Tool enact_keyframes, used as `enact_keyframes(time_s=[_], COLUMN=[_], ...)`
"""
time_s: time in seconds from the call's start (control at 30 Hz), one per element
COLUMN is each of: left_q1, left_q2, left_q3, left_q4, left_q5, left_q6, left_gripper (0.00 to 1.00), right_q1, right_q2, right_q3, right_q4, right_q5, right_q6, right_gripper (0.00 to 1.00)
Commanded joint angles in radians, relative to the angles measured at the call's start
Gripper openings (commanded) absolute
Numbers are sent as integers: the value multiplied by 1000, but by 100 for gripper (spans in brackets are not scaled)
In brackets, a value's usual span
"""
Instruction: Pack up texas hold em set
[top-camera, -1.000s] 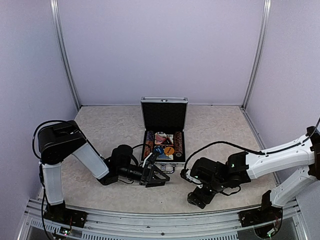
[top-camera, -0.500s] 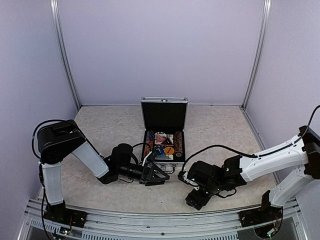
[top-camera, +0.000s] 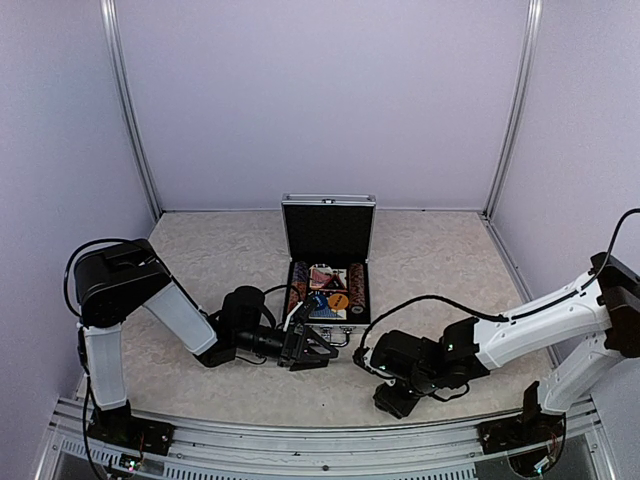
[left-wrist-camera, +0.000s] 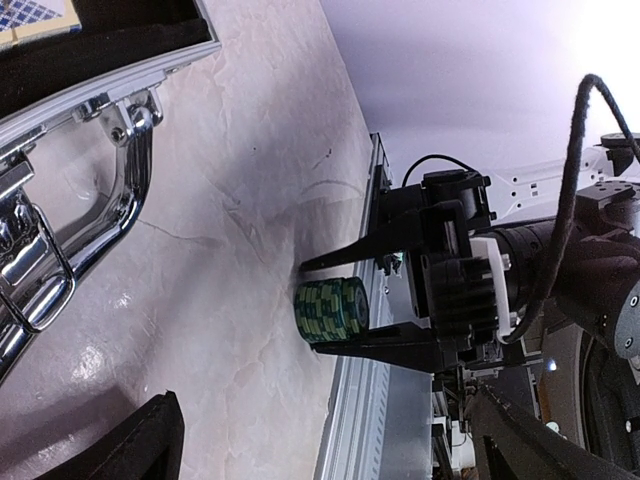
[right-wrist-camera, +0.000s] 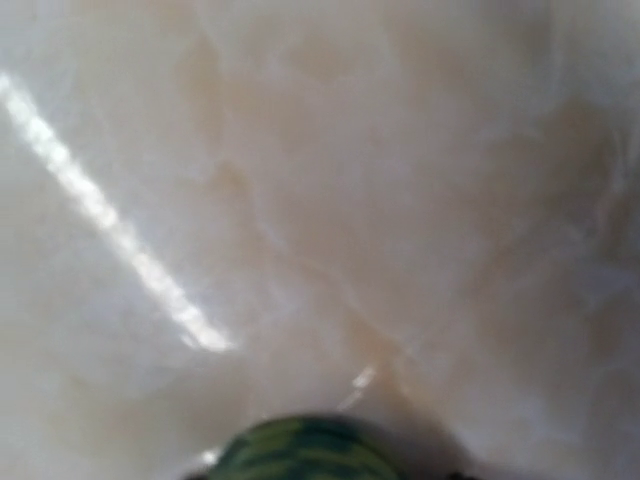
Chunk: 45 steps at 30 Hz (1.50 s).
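The small silver case (top-camera: 328, 228) stands open at the table's middle, its black-lined lid upright. Chip rows (top-camera: 357, 287), a card deck (top-camera: 322, 277) and round discs (top-camera: 338, 298) lie in its tray. Its chrome handle (left-wrist-camera: 60, 215) fills the left of the left wrist view. A green chip stack (left-wrist-camera: 332, 308) stands on the table in front of the case. My right gripper (top-camera: 370, 356) points down over it, a finger (left-wrist-camera: 385, 347) on each side. The stack's rim (right-wrist-camera: 300, 450) shows at the bottom of the right wrist view. My left gripper (top-camera: 308, 350) lies low by the case's front, open and holding nothing.
The metal rail (top-camera: 300, 440) runs along the table's near edge, just in front of the green stack. Purple walls (top-camera: 320, 100) close in the back and both sides. The right arm's black cable (top-camera: 440, 292) loops over the table to the right of the case.
My right gripper has slid a little to the left and its fingers have closed in on the green chip stack. The left arm has stayed where it was.
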Motion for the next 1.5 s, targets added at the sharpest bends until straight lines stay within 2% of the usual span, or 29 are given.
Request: enact_keyframes(time_s=[0.0,0.13,0.27,0.5,0.57,0.6,1.47], left_q1=[16,16,16,16,16,16,-13], left_q2=[33,34,38,40,42,42,98], left_q3=[-12,-11,-9,-9,-8,-8,41], left_q4=[-68,-68,-67,-68,-68,-68,31], left_q5=[-23,-21,-19,-18,-18,-18,42], left_q6=[26,25,24,24,25,25,-28], left_gripper=[99,99,99,99,99,99,99], right_q1=[14,16,15,16,16,16,15], right_q2=[43,37,36,38,39,40,44], right_q3=[-35,-43,-44,-34,-23,-16,198], right_q4=[14,26,30,23,12,7,-123], right_q5=[-16,-25,-37,-49,-47,-47,-18], right_q6=[14,18,17,6,-3,-9,-120], right_gripper=[49,39,21,10,1,0,0])
